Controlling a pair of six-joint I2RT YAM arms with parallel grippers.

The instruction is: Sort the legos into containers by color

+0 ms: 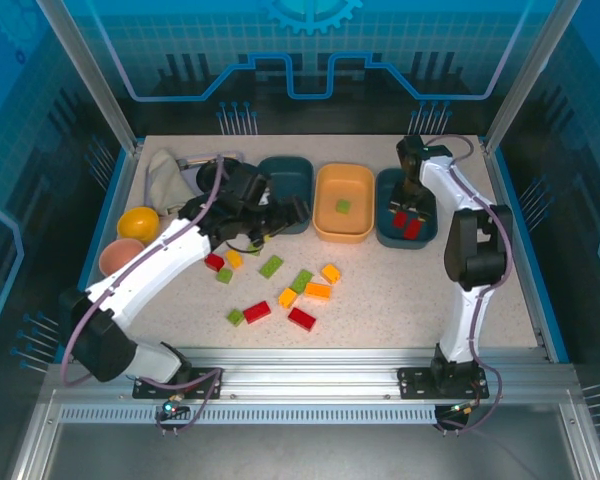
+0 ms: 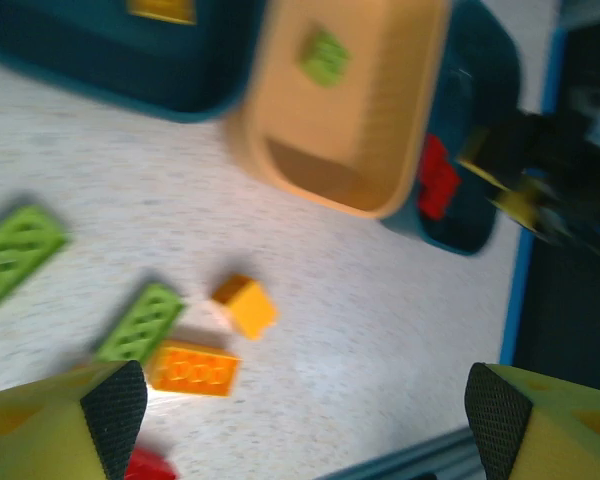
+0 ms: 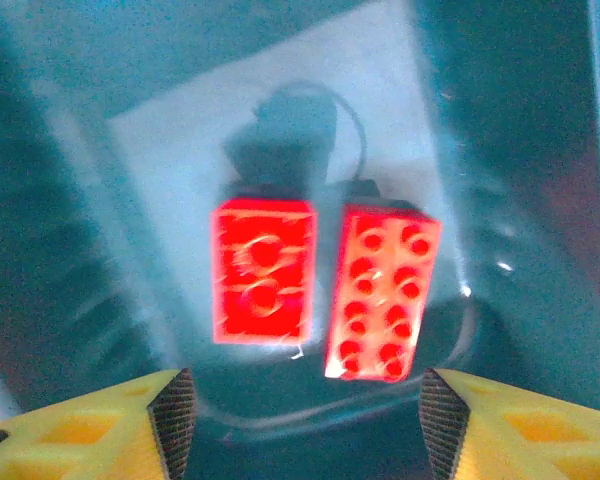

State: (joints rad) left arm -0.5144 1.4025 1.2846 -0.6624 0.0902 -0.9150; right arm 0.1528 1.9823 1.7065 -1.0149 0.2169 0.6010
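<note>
Several red, yellow-orange and green legos lie loose mid-table, among them a green one (image 1: 271, 266), an orange one (image 1: 318, 290) and a red one (image 1: 302, 319). My left gripper (image 1: 288, 212) hovers open and empty at the near edge of the left teal container (image 1: 292, 172); its wrist view shows a yellow cube (image 2: 246, 304) and an orange brick (image 2: 192, 368) ahead of the gripper (image 2: 305, 425). The orange-tan container (image 1: 325, 222) holds one green brick (image 1: 343, 206). My right gripper (image 3: 305, 425) stands open above two red bricks (image 3: 263, 270) (image 3: 383, 292) lying in the right teal container (image 3: 500, 150).
A yellow bowl (image 1: 138, 222) and a pink bowl (image 1: 120, 256) sit at the left edge. A lavender tray with a black bowl (image 1: 205, 172) and a grey cloth (image 1: 165, 172) are at the back left. The metal rail (image 1: 310, 360) runs along the near edge.
</note>
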